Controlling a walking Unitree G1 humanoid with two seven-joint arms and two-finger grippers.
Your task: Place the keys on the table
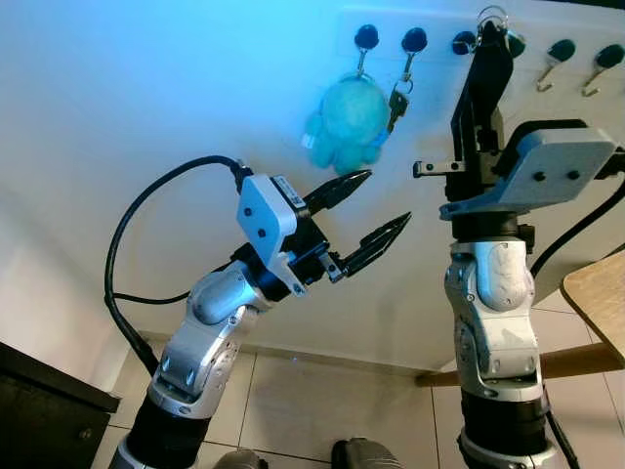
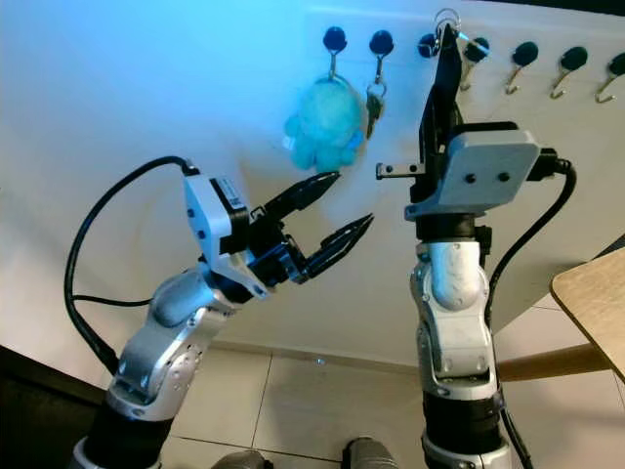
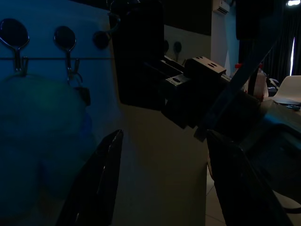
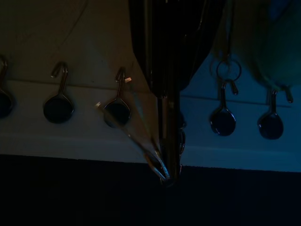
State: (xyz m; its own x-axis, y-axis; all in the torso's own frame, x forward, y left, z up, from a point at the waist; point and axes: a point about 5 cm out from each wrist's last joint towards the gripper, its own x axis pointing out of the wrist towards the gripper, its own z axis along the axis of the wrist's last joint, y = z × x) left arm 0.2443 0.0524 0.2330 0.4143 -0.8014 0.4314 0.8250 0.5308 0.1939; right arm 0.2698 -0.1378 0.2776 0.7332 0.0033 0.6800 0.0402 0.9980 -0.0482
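Note:
A white hook rack point(image 1: 439, 39) runs along the wall up high. A teal plush keychain point(image 1: 350, 122) hangs from its first hook, and a small dark key point(image 1: 397, 98) from the second. My right gripper point(image 1: 491, 31) is raised straight up to the rack, its fingers shut on a silver key ring point(image 1: 493, 14) at the hooks; the ring glints at the fingertips point(image 4: 162, 172) in the right wrist view. My left gripper point(image 1: 376, 210) stands open just below the plush, holding nothing. A corner of the wooden table point(image 1: 598, 293) shows at the right.
Four further hooks point(image 1: 559, 54) on the rack's right end hang bare. A dark cabinet point(image 1: 44, 410) stands at the lower left. Beige floor tiles point(image 1: 312, 401) lie below, with the table's wooden leg bar point(image 1: 576, 363) low on the right.

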